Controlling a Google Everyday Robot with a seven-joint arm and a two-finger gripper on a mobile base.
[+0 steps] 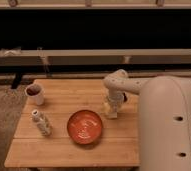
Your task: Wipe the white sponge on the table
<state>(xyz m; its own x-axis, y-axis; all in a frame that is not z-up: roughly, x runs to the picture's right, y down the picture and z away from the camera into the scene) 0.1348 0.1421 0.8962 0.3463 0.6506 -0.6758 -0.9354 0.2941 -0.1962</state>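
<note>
The light wooden table (59, 150) fills the middle of the camera view. The white sponge (110, 113), a small pale block, lies on the table's right part, just right of the orange bowl. My gripper (112, 104) points straight down onto the sponge and is shut on its top, so the sponge's upper part is hidden. The white arm reaches in from the right.
An orange bowl (85, 127) sits at centre front. A white spotted bottle (40, 123) stands at the front left and a white cup (35, 93) at the back left. My bulky white body (169, 130) covers the table's right edge. A dark bench runs behind.
</note>
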